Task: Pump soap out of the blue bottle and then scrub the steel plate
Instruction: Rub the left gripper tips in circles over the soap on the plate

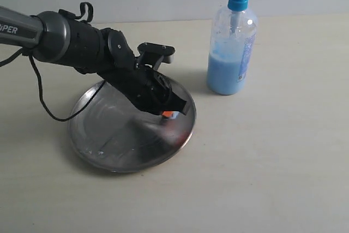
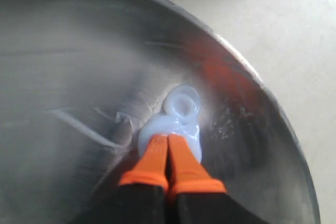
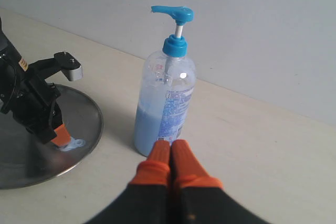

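The steel plate [image 1: 103, 135] lies on the table at the left. A pale blue blob of soap [image 2: 181, 109] sits on the plate [image 2: 63, 66] near its right rim. My left gripper [image 2: 168, 139] is shut, empty, its orange fingertips pressed into the soap; from outside it [image 1: 169, 114] shows over the plate's right part. The blue bottle [image 1: 231, 53] stands upright to the right of the plate. My right gripper [image 3: 169, 148] is shut and empty, high above the table; the exterior view does not show it.
The left arm [image 1: 82, 45] with a black cable [image 1: 46, 107] reaches in from the left over the plate. Bare beige tabletop [image 1: 272, 162] spreads to the right and front. A pale wall [image 3: 262, 35] stands behind the table.
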Action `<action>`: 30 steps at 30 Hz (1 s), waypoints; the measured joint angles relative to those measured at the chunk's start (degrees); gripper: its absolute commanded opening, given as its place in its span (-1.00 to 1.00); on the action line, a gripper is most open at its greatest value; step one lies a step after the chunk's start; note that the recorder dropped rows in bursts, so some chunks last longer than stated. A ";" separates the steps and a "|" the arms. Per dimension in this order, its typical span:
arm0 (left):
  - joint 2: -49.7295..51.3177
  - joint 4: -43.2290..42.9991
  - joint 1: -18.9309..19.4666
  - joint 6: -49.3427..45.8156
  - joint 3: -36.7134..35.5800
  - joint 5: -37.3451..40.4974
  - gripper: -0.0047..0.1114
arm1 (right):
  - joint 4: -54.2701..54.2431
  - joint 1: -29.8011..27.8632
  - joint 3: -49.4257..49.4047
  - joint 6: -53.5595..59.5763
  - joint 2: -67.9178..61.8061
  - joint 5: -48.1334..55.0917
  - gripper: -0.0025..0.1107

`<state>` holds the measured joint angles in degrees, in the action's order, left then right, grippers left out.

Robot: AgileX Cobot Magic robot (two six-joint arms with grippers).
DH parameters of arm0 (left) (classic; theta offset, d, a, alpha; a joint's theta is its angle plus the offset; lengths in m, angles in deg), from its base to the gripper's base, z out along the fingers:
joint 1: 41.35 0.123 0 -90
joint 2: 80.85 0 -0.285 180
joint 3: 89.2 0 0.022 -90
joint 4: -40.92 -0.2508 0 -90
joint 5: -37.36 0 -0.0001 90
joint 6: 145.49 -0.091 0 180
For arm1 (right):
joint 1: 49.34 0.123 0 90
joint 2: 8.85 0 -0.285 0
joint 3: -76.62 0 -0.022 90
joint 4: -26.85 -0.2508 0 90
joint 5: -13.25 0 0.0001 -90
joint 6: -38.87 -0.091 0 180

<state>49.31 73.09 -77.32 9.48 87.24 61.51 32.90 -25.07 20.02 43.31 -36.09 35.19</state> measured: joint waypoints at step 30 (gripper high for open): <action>5.40 0.25 0.00 -0.02 10.17 6.81 -0.92 | -1.64 0.00 0.00 -0.11 0.00 -1.16 -0.96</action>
<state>54.71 73.34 -77.32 9.46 97.41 68.32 31.26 -25.07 20.02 43.20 -36.09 34.03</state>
